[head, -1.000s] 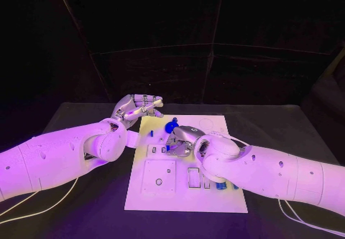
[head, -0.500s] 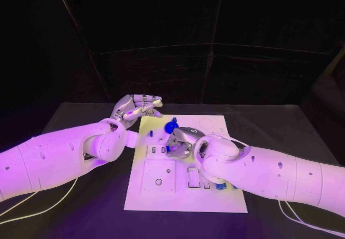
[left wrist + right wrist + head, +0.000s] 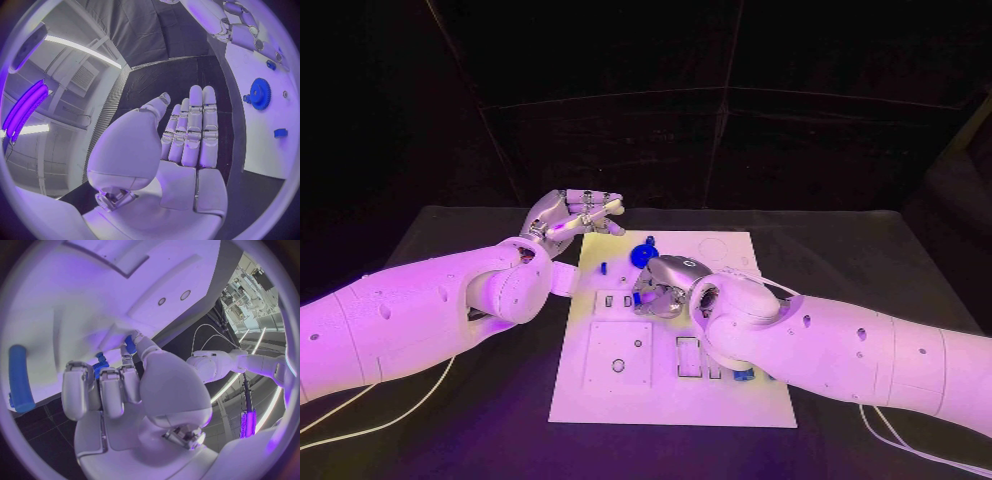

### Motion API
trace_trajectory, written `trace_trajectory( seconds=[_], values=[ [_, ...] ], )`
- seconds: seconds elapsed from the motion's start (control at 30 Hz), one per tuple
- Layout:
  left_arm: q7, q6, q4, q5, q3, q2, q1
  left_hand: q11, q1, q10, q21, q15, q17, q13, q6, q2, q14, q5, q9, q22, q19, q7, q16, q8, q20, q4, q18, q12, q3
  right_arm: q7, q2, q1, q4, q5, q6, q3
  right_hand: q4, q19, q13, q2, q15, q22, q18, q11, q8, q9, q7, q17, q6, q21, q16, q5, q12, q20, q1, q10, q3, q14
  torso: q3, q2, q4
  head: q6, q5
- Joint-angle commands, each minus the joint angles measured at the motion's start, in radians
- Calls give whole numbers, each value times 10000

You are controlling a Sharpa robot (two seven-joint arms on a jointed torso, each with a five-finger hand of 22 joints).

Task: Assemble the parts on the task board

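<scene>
The white task board point(image 3: 733, 400) lies in the middle of the black table. A blue gear point(image 3: 643, 255) stands on its far part, also seen in the left wrist view point(image 3: 260, 93). My right hand point(image 3: 668, 287) hangs low over the board's middle with its fingers curled in, and it pinches a small blue part point(image 3: 99, 364) above the board point(image 3: 125, 290). My left hand point(image 3: 574, 214) hovers at the board's far left corner; its fingers point(image 3: 194, 130) are stretched out flat and hold nothing. A small blue part point(image 3: 280, 132) lies near the gear.
A long blue bar point(image 3: 20, 377) lies on the board close to my right hand. Another blue part sits near the board's near right side. White cables point(image 3: 372, 420) trail over the table at both near corners.
My right hand has shifted very slightly over the board's middle, still curled on the blue part. The left hand has stayed put.
</scene>
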Motion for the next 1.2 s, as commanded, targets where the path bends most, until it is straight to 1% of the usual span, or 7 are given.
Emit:
trace_trajectory(
  seconds=[0.03, 0.53, 0.7, 0.93, 1.03, 1.1, 1.2],
  values=[
    [43, 99, -2, 3, 9, 7, 14, 22, 70, 23, 63, 22, 9, -9, 58, 14, -30, -55, -5, 9, -27, 33, -35, -63, -4, 8, 117, -36, 61, -145, -4, -14, 2, -87, -213, -19, 66, -3, 1442, -81, 89, 231, -46, 76, -53, -12, 20, 2236, -157, -39, -44, -241, -55, 91, -103, 147, -139, 934, 1, 1, -5, -3, -2],
    [-70, 179, -60, 3, 7, -32, 13, -34, 30, 75, 179, -46, 175, -11, 126, 28, 200, -53, 6, 64, 122, -35, 17, -75, -52, -9, 140, -32, 124, 462, -935, -73, 1280, -117, -1662, 3, 594, -85, 930, -492, 235, 90, -17, 245, -13, -42, 200, 2152, -1052, -118, -84, -259, -585, 227, -161, -312, -862, 912, 5, -18, -5, 35, 59],
    [-595, 69, -160, -386, 6, -84, 13, -142, -102, 300, 491, -200, 502, 13, 197, -2, 844, -61, 9, 214, 536, -112, 328, -95, -183, 23, 154, 25, 140, 1234, -1802, 138, 2194, 128, -1449, 187, 723, -111, 895, -566, 242, 47, -7, 248, 49, -28, 200, 2149, -1061, -141, -87, -269, -610, 240, -72, -338, -965, 911, 6, -26, -3, 70, 48],
    [-2930, 285, -135, -2416, 8, -233, 14, -626, -975, 1713, 1200, -604, 1541, 530, 806, 88, 1839, -146, 180, 596, 1278, -549, 1493, 190, -538, 708, 143, 822, -240, 2384, -2881, 762, 2679, 2085, -636, 324, 691, -888, 357, -280, 181, -1406, 284, 182, 280, 11, 136, 1277, -923, -889, -525, -189, -1181, 200, 608, -804, -905, 678, -11, -76, -44, 75, 59],
    [-4220, 770, -107, -3469, 9, -281, 17, -819, -1211, 2115, 2223, -868, 6440, 1349, 919, 134, 2499, -130, 351, 1215, 1959, -822, 7184, 425, -910, 1000, 151, 1781, -661, 2641, -3312, 1025, 2648, 3209, -616, 343, 725, -980, 253, -220, 161, -1605, 318, 163, 334, 11, 120, 1170, -916, -1017, -597, -137, -1284, 177, 667, -871, -950, 652, -11, -142, -59, 19, 46],
    [-4907, 1094, -75, -4108, 10, -309, 23, -887, -1329, 2111, 2848, -921, 7914, 1866, 881, 103, 2525, -162, 442, 1791, 2019, -833, 8803, 522, -944, 1149, 52, 2346, -913, 2730, -3476, 1141, 2561, 3658, -648, 349, 744, -1001, 220, -172, 148, -1674, 329, 154, 367, 11, 112, 1131, -912, -1064, -627, -34, -1311, 166, 695, -882, -972, 646, -7, -200, -54, -19, 35],
    [-6391, 1944, 2, -5685, 11, -315, 102, -1109, -1739, 2185, 5689, -1051, 10324, 3087, 1043, 147, 2745, -180, 742, 5155, 2685, -1004, 11420, 927, -1070, 1580, -354, 3793, -1416, 2827, -3694, 1315, 2322, 4245, -740, 356, 769, -1004, 210, -115, 132, -1731, 336, 136, 423, 12, 99, 1118, -899, -1110, -647, 178, -1307, 149, 732, -865, -1014, 651, 15, -298, -51, -71, 69]
  ],
)
